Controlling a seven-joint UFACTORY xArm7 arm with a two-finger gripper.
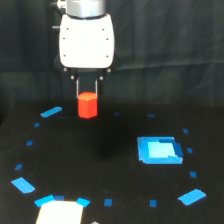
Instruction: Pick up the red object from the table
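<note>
I see the gripper [87, 95] clamped on the red hexagonal block [87, 105], seemingly off the table [100, 150]; next I lift toward twelve o'clock.

Matt black table [115, 160] – glossy red object [87, 106], smooth white-shelled end effector [87, 96].

The table [100, 165] is showing as a flat black matte surface, filling the lower part of the exterior view. A bright blue square patch [159, 150] is lying flat on it toward the exterior view's right, and small blue tape marks [107, 202] are sitting scattered in a loose ring around the middle. A white-and-blue piece [59, 209] is lying at the near edge, cut off by the frame; what it is cannot be told.
</note>
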